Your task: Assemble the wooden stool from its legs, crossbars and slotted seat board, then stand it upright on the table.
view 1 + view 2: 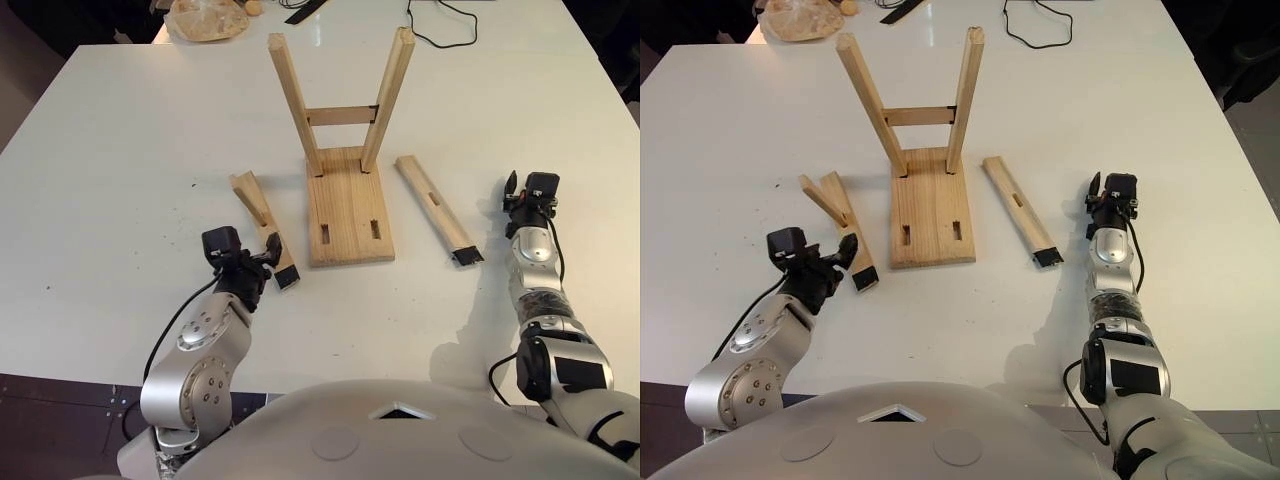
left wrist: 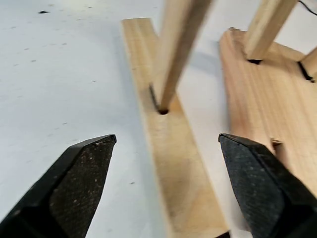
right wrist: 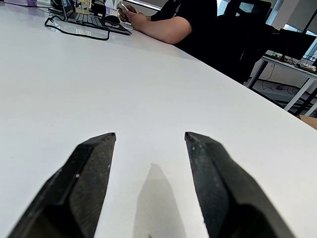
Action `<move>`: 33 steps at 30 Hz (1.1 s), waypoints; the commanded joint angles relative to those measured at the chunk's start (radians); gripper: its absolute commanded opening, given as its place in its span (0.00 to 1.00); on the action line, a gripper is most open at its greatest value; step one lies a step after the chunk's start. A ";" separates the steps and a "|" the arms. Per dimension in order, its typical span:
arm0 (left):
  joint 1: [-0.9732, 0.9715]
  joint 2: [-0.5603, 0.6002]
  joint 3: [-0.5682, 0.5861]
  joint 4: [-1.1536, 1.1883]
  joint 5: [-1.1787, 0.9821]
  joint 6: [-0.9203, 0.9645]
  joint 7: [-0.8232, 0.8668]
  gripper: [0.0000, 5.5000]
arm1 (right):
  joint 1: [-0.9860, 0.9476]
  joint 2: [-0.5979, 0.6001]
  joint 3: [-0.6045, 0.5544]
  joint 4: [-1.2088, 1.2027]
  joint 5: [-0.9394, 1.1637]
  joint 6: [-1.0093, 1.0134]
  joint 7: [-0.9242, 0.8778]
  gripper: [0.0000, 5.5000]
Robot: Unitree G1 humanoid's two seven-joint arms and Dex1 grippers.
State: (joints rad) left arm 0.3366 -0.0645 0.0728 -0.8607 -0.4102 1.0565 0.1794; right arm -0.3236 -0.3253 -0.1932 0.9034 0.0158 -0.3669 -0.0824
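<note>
On the table (image 1: 120, 150), seat board (image 1: 348, 215) flat, long axis near-to-far, legs (image 1: 295, 100) upward.

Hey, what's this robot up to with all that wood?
It is building a wooden stool. The seat board lies flat, with two legs and a crossbar already standing at its far end. The left pincer hovers open at the near end of a loose leg; the right pincer is open over the table, near another loose leg.

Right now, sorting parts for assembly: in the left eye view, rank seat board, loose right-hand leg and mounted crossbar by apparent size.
1. seat board
2. loose right-hand leg
3. mounted crossbar, farther off but clearly smallest
</note>
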 commanded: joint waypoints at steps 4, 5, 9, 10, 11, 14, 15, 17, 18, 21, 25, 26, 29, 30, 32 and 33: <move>-0.068 0.042 -0.051 0.082 0.028 0.078 -0.012 0.70 | 0.072 0.031 0.024 0.081 -0.028 0.049 0.002 0.47; -0.074 0.040 -0.049 0.093 0.033 0.091 -0.008 0.70 | 0.070 0.035 0.026 0.082 -0.031 0.047 0.001 0.47; -0.091 0.063 -0.053 0.099 0.075 0.162 0.017 0.70 | 0.077 0.039 0.029 0.077 -0.033 0.038 -0.001 0.47; -0.099 0.071 -0.056 0.100 0.087 0.186 0.021 0.70 | 0.080 0.040 0.029 0.077 -0.033 0.036 -0.003 0.47; -0.107 0.078 -0.060 0.103 0.097 0.210 0.025 0.70 | 0.085 0.042 0.030 0.076 -0.033 0.035 -0.006 0.47; -0.134 0.096 -0.072 0.113 0.111 0.251 0.016 0.70 | 0.095 0.047 0.031 0.075 -0.033 0.031 -0.011 0.47; -0.144 0.103 -0.076 0.117 0.116 0.266 0.011 0.70 | 0.097 0.049 0.032 0.076 -0.033 0.030 -0.013 0.47; -0.149 0.110 -0.070 0.120 0.128 0.291 0.013 0.70 | 0.100 0.054 0.034 0.077 -0.034 0.026 -0.017 0.47; -0.144 0.112 -0.060 0.119 0.136 0.304 0.017 0.70 | 0.102 0.056 0.035 0.076 -0.034 0.025 -0.020 0.47; -0.136 0.110 -0.022 0.110 0.156 0.354 0.019 0.70 | 0.114 0.066 0.037 0.069 -0.030 0.019 -0.034 0.47; -0.155 0.058 0.045 0.156 0.159 0.382 0.006 0.70 | 0.132 0.089 0.047 0.067 -0.031 0.007 -0.049 0.47; -0.159 0.051 0.047 0.161 0.159 0.386 0.000 0.70 | 0.134 0.091 0.049 0.066 -0.032 0.006 -0.051 0.47; -0.162 0.029 0.065 0.176 0.156 0.400 -0.022 0.63 | 0.128 0.095 0.057 0.065 -0.034 0.007 -0.049 0.47; -0.162 0.026 0.069 0.181 0.156 0.401 -0.028 0.60 | 0.128 0.093 0.057 0.064 -0.034 0.006 -0.050 0.47; -0.161 0.033 0.060 0.183 0.155 0.393 -0.043 0.56 | 0.129 0.090 0.056 0.065 -0.033 0.005 -0.053 0.47; -0.161 0.037 0.054 0.182 0.155 0.389 -0.050 0.54 | 0.131 0.089 0.054 0.065 -0.032 0.005 -0.055 0.47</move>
State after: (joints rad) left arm 0.1342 -0.0154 0.1415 -0.7448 -0.2501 1.3909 0.1567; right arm -0.2899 -0.2930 -0.1619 0.9007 -0.0039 -0.4342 -0.1527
